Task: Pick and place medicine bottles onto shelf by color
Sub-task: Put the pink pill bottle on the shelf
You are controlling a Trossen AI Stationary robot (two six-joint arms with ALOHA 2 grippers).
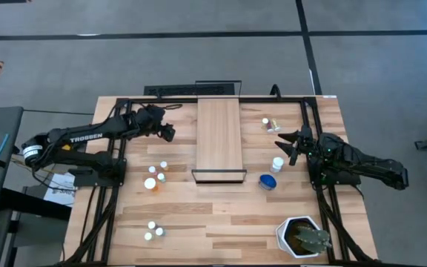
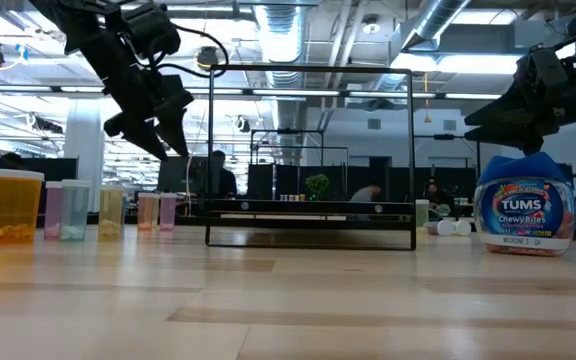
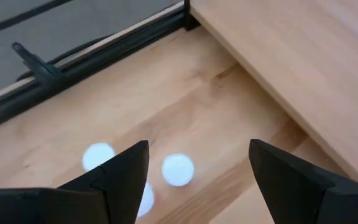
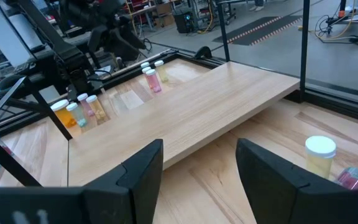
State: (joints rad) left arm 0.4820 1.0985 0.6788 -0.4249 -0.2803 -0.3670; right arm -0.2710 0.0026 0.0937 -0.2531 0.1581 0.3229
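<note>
The shelf [image 1: 219, 137], a long light-wood board with a dark rim, lies in the middle of the table. Small white-capped medicine bottles stand left of it [image 1: 154, 175] and near the front left [image 1: 153, 231]; others are on the right [image 1: 270, 124] [image 1: 277, 164], beside a blue bottle [image 1: 267, 182]. My left gripper [image 1: 168, 133] hangs open above the table, left of the shelf's far half, tilted down; its wrist view shows white caps [image 3: 178, 169] below the open gripper [image 3: 199, 149]. My right gripper [image 1: 285, 142] waits open, right of the shelf, and its wrist view [image 4: 201, 168] faces the shelf [image 4: 216, 106].
A white hexagonal plant pot [image 1: 302, 237] stands at the front right corner. A black frame [image 1: 306, 119] rims the table's sides and far edge. Bare wood lies in front of the shelf [image 1: 221, 215]. In the low view, the blue bottle [image 2: 524, 205] is at right and an orange bottle [image 2: 10, 205] at left.
</note>
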